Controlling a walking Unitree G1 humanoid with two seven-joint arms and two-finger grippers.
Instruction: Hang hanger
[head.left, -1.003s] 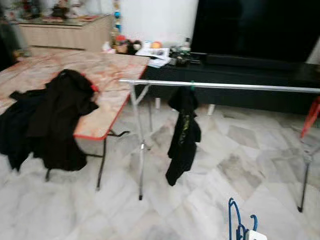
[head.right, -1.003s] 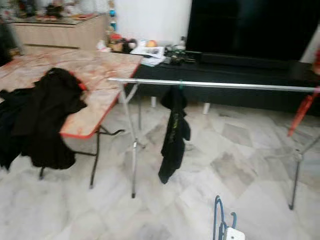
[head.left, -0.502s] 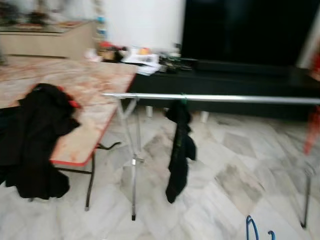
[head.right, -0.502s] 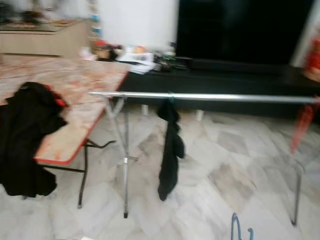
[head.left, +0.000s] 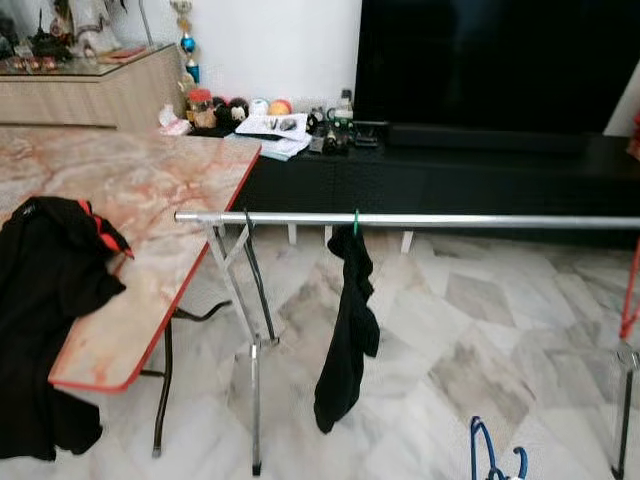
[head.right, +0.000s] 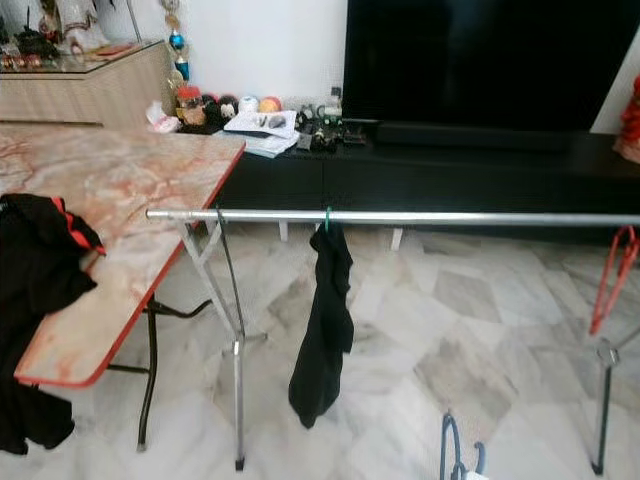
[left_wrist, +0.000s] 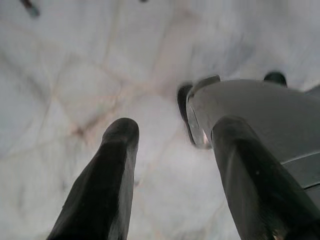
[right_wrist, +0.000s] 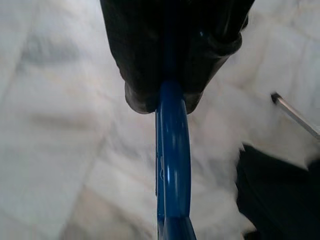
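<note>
Your right hand (right_wrist: 170, 100) is clamped on one blue hanger (head.left: 490, 455), held low at the near right with its hook rising upright. Ahead of you one silver rail (head.left: 420, 220) runs left to right, carrying one black garment (head.left: 348, 330) on a green hook and, at its far right, one red hanger (head.right: 610, 280). Your left hand (left_wrist: 170, 150) hangs over the marble floor (head.left: 480, 330), fingers apart; more black clothing (head.left: 45, 310) lies on the desk (head.left: 150, 200) at left.

Pale marble floor (head.left: 470, 330), white wall (head.left: 280, 45), long black TV console (head.left: 450, 175), marble-topped folding table (head.left: 130, 200), wooden sideboard (head.left: 100, 90)
</note>
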